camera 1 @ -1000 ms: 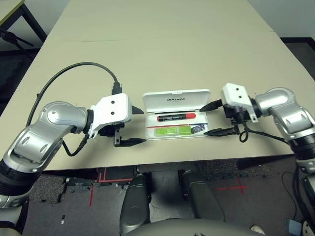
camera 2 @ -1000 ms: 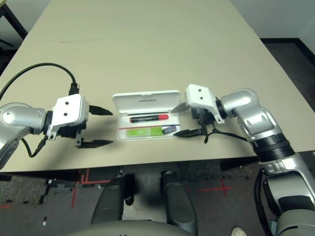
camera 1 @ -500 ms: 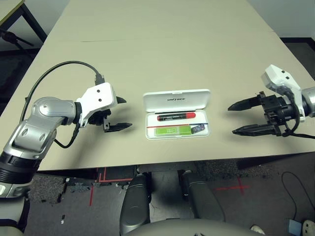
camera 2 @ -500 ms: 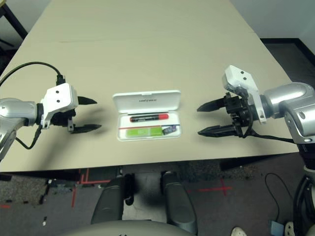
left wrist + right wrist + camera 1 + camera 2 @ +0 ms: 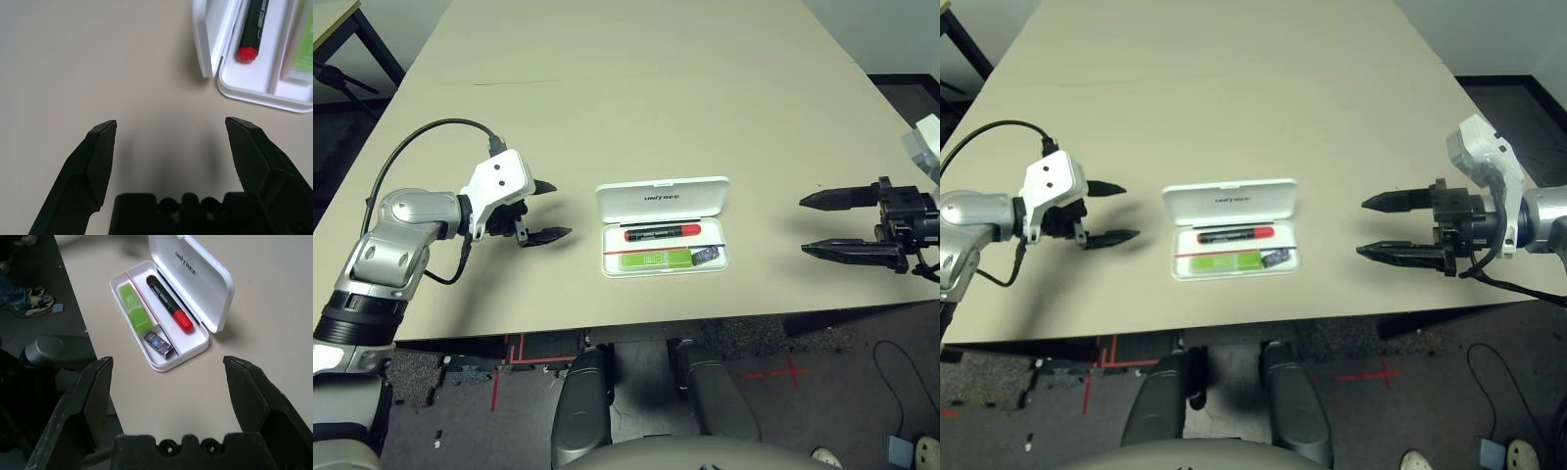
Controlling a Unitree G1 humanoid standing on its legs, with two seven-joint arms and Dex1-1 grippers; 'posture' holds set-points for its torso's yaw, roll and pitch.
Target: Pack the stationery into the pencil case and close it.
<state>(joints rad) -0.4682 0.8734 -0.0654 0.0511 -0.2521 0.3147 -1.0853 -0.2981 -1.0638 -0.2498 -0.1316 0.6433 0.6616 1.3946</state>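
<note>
Inside, the open pencil case (image 5: 663, 231) holds the red marker (image 5: 663, 233), green box (image 5: 653, 260) and tiny block (image 5: 706, 256); both grippers' jaws gape wide, empty.

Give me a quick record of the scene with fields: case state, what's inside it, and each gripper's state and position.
case: white pencil case lies open, lid raised at the far side
contents: red marker, lime-green box, small grey-black block, all in the tray
left gripper: jaws open, empty, off the case's left end
right gripper: jaws open, empty, well clear of the case's right end
remaining: lid not yet closed
</note>
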